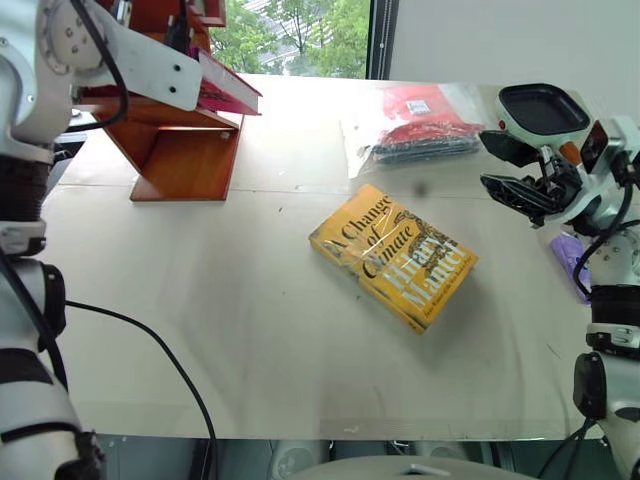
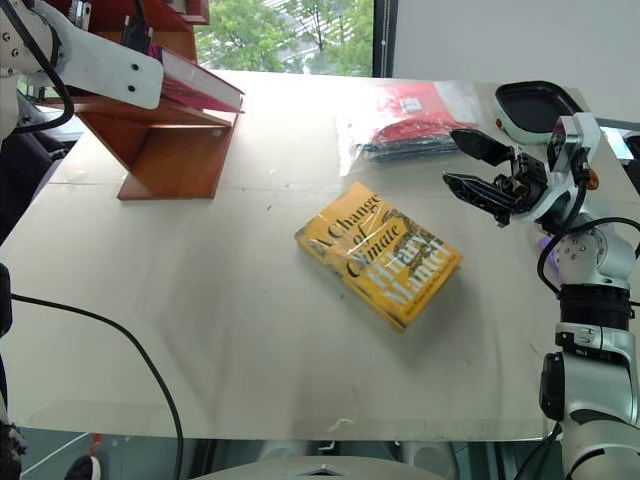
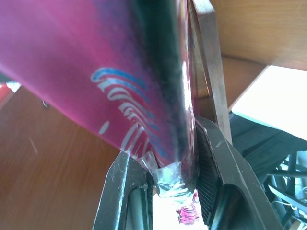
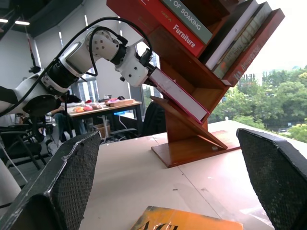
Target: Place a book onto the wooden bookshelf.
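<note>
The magenta-pink book (image 1: 230, 90) hangs tilted in the wooden bookshelf (image 1: 186, 157) at the table's far left corner, just above a slanted board. My left gripper (image 3: 173, 160) is shut on the book's near end, and its fingers (image 3: 218, 163) press both covers. From the right wrist the book (image 4: 180, 94) shows its white page edge and slopes down into the shelf (image 4: 192, 139). I cannot tell whether it touches the board. My right gripper (image 2: 452, 157) hovers open and empty over the table's right side, pointing left.
A yellow "A Change of Climate" book (image 1: 393, 255) lies flat mid-table. A clear plastic bag of red items (image 1: 420, 125) lies at the back right, beside a black dish (image 1: 543, 108). Other books (image 4: 189, 36) fill the upper shelves. A black cable (image 1: 170, 365) crosses the near left.
</note>
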You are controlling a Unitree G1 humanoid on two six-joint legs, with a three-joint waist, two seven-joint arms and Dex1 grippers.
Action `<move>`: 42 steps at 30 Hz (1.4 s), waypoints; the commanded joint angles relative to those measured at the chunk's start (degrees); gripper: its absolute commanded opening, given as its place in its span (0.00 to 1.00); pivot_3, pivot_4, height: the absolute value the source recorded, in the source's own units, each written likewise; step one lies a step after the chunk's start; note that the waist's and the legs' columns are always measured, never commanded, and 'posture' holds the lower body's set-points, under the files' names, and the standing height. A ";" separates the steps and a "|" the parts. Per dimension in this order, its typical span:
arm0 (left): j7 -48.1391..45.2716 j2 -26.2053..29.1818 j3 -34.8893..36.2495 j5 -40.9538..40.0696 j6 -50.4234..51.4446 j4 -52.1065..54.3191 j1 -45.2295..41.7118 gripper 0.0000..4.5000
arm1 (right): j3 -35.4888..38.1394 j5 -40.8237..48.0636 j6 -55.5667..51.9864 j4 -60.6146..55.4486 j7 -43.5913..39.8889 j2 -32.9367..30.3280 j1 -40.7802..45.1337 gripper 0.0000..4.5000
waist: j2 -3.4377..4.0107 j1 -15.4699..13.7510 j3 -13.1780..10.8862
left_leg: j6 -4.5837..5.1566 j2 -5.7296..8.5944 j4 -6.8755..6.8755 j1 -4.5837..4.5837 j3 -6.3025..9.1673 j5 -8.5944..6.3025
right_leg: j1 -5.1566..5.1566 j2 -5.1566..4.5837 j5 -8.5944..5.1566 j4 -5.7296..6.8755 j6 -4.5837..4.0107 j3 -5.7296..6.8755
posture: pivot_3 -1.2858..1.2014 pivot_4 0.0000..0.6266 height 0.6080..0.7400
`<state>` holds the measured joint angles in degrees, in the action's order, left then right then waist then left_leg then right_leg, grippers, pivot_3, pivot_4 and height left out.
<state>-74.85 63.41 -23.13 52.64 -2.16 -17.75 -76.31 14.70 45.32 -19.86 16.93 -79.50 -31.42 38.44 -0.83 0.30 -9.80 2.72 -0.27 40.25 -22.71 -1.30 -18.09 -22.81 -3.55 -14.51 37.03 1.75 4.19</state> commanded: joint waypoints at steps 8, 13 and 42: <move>-3.20 2.50 2.49 1.85 1.34 1.11 -0.93 0.66 | 2.46 0.90 0.91 -2.73 0.62 -0.23 -0.88 1.00 | 0.00 0.30 0.00 | 0.00 0.00 0.00 -0.01 0.01 0.00 | 0.00 0.00 0.00 0.04 0.00 0.03 | 0.52 0.24 1.00; -4.06 2.58 3.33 1.38 1.85 1.63 -1.36 0.99 | 2.52 0.93 0.92 -3.21 0.82 -0.22 -1.38 1.00 | 0.00 0.05 0.00 | 0.00 0.00 0.01 0.00 0.02 0.00 | 0.00 0.00 0.00 0.06 0.00 0.03 | 0.52 0.24 1.00; 6.78 -37.27 51.35 -44.33 58.93 53.97 47.40 0.99 | 1.78 -12.29 10.30 -3.42 8.19 -2.22 -18.02 1.00 | 0.55 0.02 0.75 | -0.01 -0.10 0.09 0.09 0.19 0.01 | 0.22 -0.12 0.01 -0.02 -0.01 -0.23 | 0.52 0.24 1.00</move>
<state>-72.65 28.55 24.04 10.42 60.15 33.65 -34.82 15.54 37.23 -13.16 12.72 -74.97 -32.71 23.26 -0.28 0.32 -9.05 2.70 -0.36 40.41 -22.54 -1.18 -18.09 -22.56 -3.76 -14.51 37.08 1.74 3.86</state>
